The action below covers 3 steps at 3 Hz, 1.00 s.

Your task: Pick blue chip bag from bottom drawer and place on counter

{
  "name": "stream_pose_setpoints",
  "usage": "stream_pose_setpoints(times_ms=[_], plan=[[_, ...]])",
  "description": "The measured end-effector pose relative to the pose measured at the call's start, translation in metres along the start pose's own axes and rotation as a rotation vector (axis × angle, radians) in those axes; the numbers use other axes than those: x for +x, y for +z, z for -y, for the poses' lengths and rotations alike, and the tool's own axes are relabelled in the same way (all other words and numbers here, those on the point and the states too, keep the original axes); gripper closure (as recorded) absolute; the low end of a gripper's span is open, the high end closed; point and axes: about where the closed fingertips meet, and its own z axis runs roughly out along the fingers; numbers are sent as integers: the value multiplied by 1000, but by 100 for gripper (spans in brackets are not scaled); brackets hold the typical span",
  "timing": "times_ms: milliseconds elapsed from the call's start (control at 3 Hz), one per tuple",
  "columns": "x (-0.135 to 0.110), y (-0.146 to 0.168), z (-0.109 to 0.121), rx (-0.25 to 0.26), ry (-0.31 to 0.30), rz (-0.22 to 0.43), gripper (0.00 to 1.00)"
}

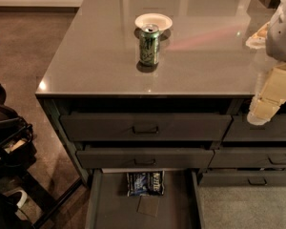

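The blue chip bag (pixel 145 182) lies flat at the back of the open bottom drawer (pixel 115 209), just behind a small square patch (pixel 148 205) on the drawer floor. The glossy grey-brown counter (pixel 95 56) tops the dark cabinet. My gripper (pixel 266 108) hangs at the right edge of the view, in front of the counter's front right edge and above the right-hand drawers. It is well up and to the right of the bag and holds nothing that I can see.
A green can (pixel 149 44) stands mid-counter in front of a white bowl (pixel 154 21). A pale object (pixel 257 37) lies at the counter's right, partly behind my arm. Two shut handled drawers (pixel 145 127) sit above the open one. Dark equipment (pixel 7 142) stands on the floor at the left.
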Motion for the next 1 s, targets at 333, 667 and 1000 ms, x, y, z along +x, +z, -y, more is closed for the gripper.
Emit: stream_pose_setpoints(times_ms=[333, 667, 1000], plan=[[0, 0, 0, 0, 0, 0, 0], [2, 8, -7, 25, 6, 23, 0], [-3, 27, -49, 52, 67, 119, 0]])
